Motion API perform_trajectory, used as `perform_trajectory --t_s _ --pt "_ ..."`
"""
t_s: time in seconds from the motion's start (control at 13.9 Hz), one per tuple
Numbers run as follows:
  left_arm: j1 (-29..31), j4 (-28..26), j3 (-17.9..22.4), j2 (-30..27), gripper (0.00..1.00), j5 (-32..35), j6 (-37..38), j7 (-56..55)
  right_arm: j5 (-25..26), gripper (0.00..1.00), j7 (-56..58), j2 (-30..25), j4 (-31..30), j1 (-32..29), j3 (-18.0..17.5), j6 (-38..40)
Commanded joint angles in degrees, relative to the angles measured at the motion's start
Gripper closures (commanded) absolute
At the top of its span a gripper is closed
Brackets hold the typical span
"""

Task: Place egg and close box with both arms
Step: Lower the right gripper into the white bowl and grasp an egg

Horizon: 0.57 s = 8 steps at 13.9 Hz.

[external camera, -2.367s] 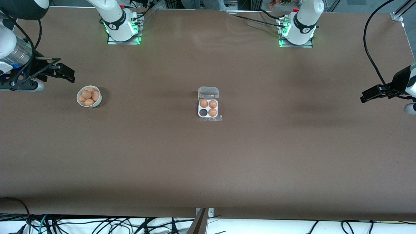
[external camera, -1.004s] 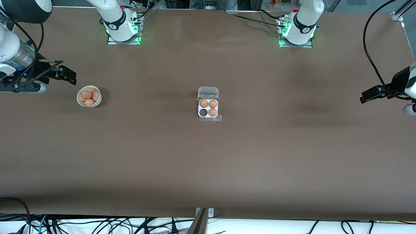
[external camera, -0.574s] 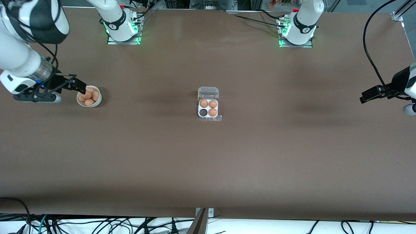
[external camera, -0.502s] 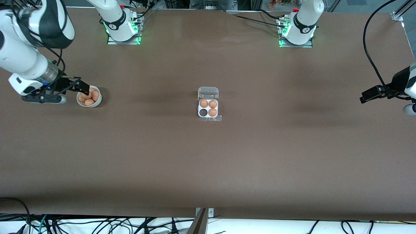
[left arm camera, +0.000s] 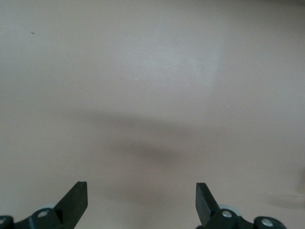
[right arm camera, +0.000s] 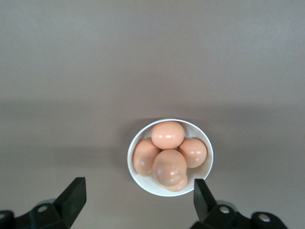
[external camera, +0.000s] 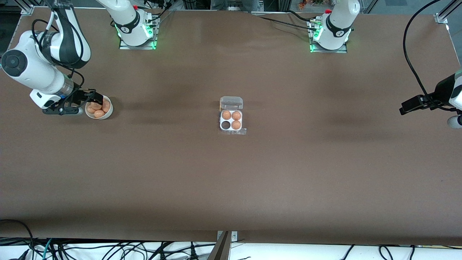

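The box (external camera: 231, 124) is a white four-cell tray at the table's middle with its clear lid (external camera: 231, 103) open and lying flat. It holds three brown eggs (external camera: 236, 125) and one empty cell (external camera: 226, 125). A white bowl (external camera: 105, 117) with several brown eggs (external camera: 99, 113) stands toward the right arm's end. My right gripper (external camera: 96, 97) is open just over the bowl's edge. In the right wrist view the bowl (right arm camera: 138, 177) and its eggs (right arm camera: 169, 166) lie ahead of the open gripper (right arm camera: 138, 185). My left gripper (external camera: 409, 105) waits open over the left arm's end.
The left wrist view shows only bare brown table between the open gripper (left arm camera: 140, 190). Both arm bases (external camera: 136, 30) (external camera: 330, 32) stand along the table's edge farthest from the front camera. Black cables hang at the left arm's end.
My right arm has swung in and come down, bringing its gripper from beside the bowl to over its edge. The left arm, box and bowl have not moved.
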<state>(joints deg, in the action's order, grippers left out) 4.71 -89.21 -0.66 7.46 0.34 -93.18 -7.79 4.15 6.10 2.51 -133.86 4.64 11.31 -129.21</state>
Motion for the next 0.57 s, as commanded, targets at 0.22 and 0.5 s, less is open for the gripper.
perform_trajectory --t_s 0.22,0.5 --pt "0.13 1.67 -0.39 0.98 0.00 1.94 0.80 0.85 2.71 0.00 0.14 7.93 -0.17 -0.59 0.82 -5.17" --pt "0.13 1.59 -0.39 0.98 0.00 1.94 0.80 0.76 3.40 0.00 0.22 8.39 -0.26 -0.33 1.09 -4.65"
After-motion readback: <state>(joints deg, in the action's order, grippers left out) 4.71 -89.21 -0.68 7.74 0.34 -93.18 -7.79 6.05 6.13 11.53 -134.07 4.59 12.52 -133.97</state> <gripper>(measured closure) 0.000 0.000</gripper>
